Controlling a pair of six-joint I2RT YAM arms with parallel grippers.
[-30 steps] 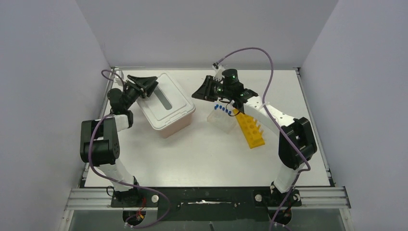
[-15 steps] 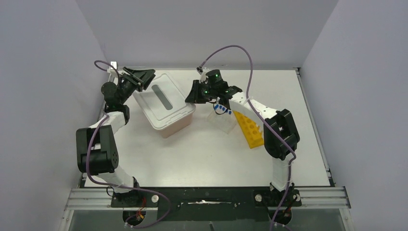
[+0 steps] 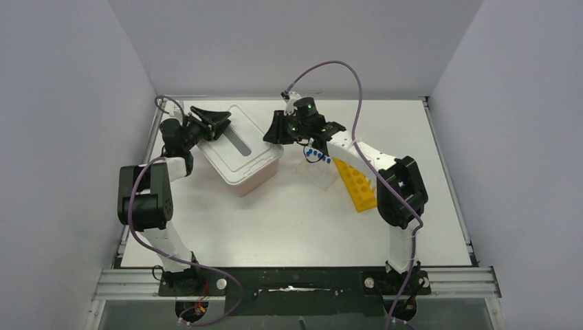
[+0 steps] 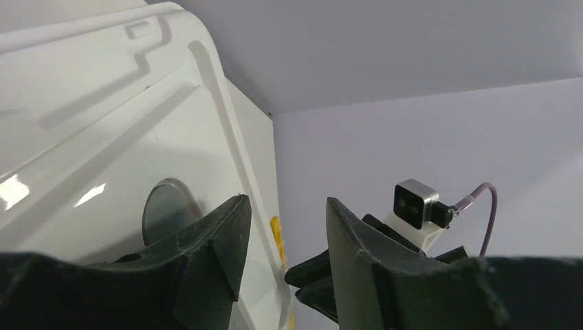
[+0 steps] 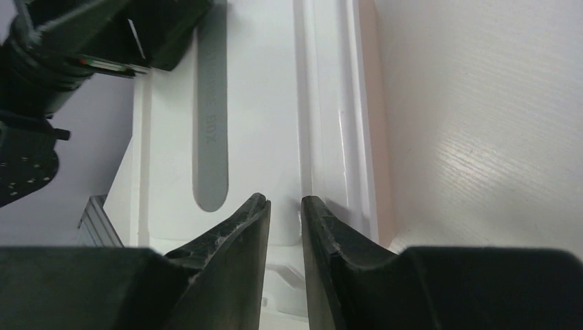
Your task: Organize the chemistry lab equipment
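A clear tube rack (image 3: 315,168) holding blue-capped clear tubes (image 3: 316,154) stands mid-table, with the yellow holed rack (image 3: 357,184) lying against its right side. My left gripper (image 3: 221,117) is open and empty, over the far left edge of the white lid (image 3: 251,155); in the left wrist view (image 4: 285,206) the lid (image 4: 103,137) fills the left side. My right gripper (image 3: 270,135) is empty, its fingers a narrow gap apart, just above the lid's right end (image 5: 285,203). The ring, tongs and sticks are out of view.
The white lid with a grey slot (image 5: 210,137) covers a pink tub (image 3: 258,180) at the table's back left. The two grippers face each other across the tub. The right wrist view shows the left gripper (image 5: 137,34) and bare table (image 5: 481,103).
My right gripper has moved left from above the tube rack to the tub's right end. My left gripper rose toward the back wall, then came back over the lid.
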